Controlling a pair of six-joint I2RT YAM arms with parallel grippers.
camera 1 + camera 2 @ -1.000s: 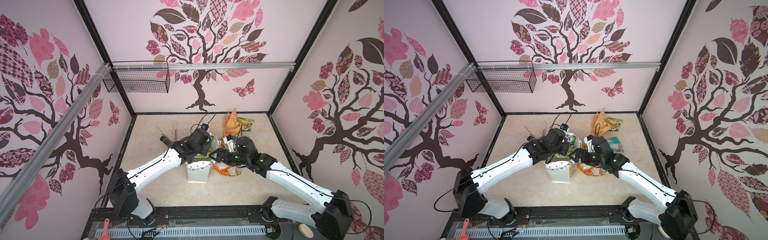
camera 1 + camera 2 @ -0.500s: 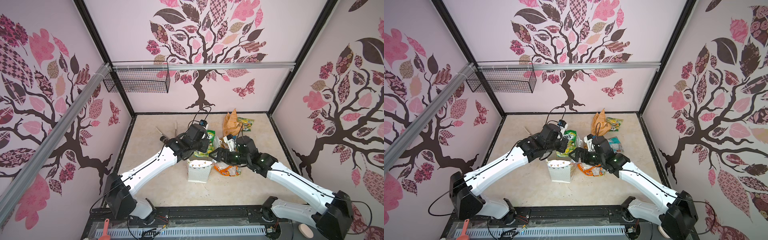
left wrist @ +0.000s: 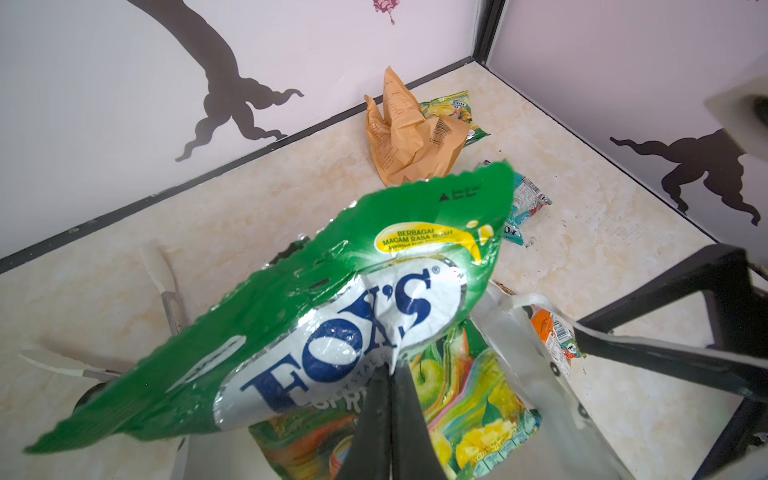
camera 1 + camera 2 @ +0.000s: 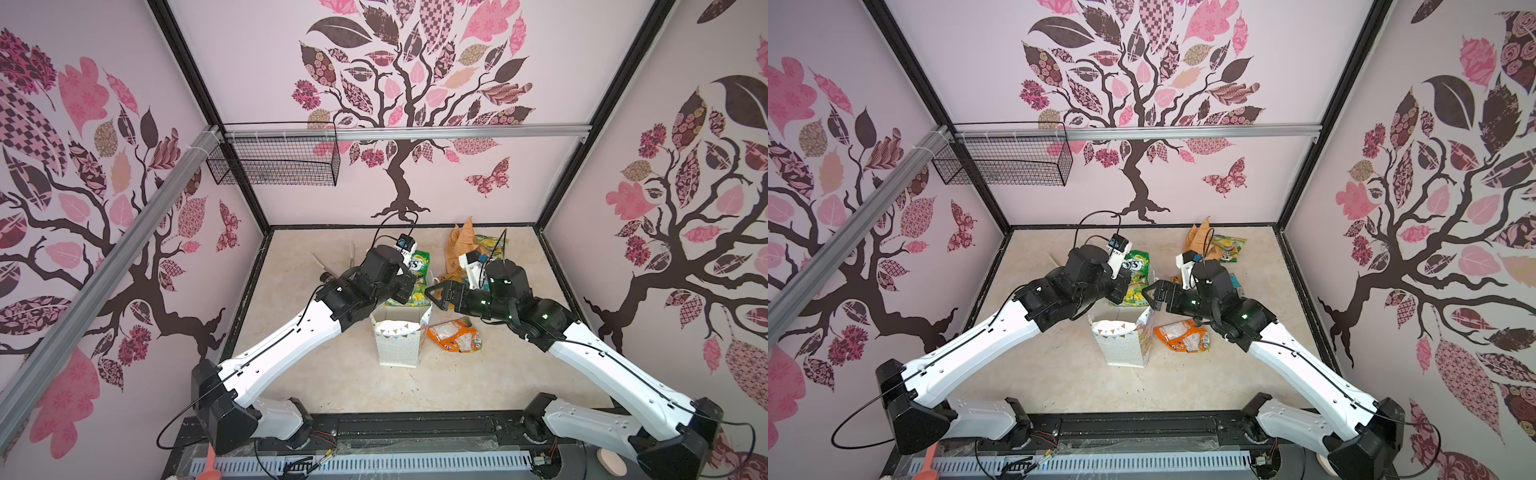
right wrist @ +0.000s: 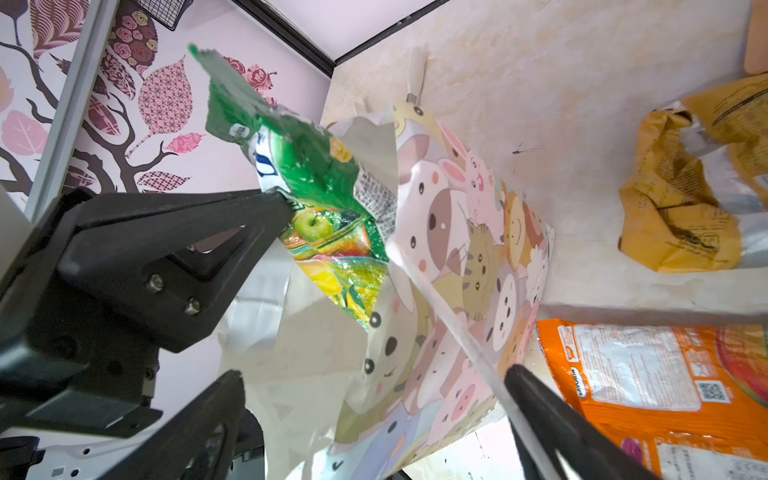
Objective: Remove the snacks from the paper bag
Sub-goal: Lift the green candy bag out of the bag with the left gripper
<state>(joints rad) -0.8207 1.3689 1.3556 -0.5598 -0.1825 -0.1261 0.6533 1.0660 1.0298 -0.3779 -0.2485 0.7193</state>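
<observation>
In both top views the white paper bag [image 4: 401, 345] [image 4: 1121, 345] stands upright mid-table. Over its mouth hangs a green-and-yellow snack packet [image 4: 417, 270] [image 3: 332, 299], its lower end still at the rim, with my left gripper [image 4: 414, 289] [image 3: 390, 374] shut on its middle. My right gripper [image 4: 432, 296] [image 5: 374, 399] is open, its fingers either side of the bag's animal-print wall [image 5: 457, 249]. An orange snack [image 4: 455, 334] [image 5: 665, 374] lies right of the bag. Another green-and-yellow packet [image 4: 1227, 247], a teal one [image 3: 523, 203] and a mustard-yellow one [image 5: 681, 199] lie behind my right arm.
Crumpled tan-brown paper [image 4: 461, 243] [image 3: 411, 137] stands near the back wall. Two pale stick-like items [image 4: 353, 255] lie on the floor behind my left arm. A wire basket [image 4: 274, 166] hangs on the back wall. Enclosure walls ring the table.
My left gripper has risen from the bag's mouth, lifting the green-and-yellow packet out. The right arm has risen too.
</observation>
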